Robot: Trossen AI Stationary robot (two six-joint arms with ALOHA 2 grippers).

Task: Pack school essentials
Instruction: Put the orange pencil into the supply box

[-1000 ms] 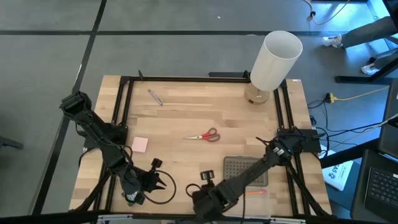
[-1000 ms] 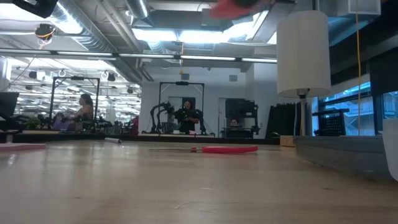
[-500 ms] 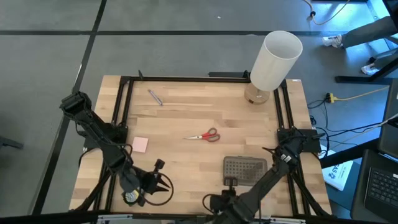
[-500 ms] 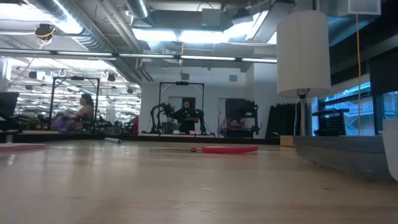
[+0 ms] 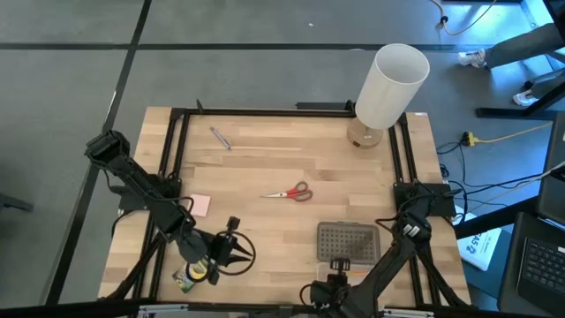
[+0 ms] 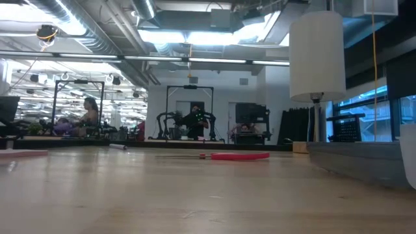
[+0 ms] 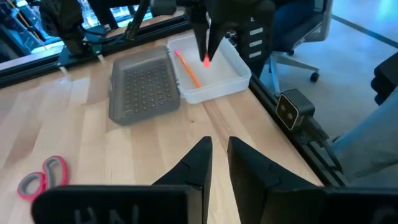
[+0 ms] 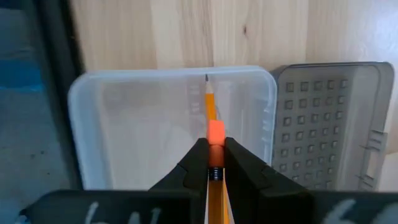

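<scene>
I see my right gripper (image 8: 215, 167) clamped on an orange pencil (image 8: 216, 177) above the clear box (image 8: 124, 124); a second pencil (image 8: 210, 102) lies inside. My left gripper (image 7: 216, 163) hovers slightly open, empty.

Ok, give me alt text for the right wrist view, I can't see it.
The right gripper, shut on an orange pencil, holds it over an open clear box. The grey dotted lid lies beside the box on the wooden table.

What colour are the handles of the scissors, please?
Red, clearest in the high view: scissors.
</scene>
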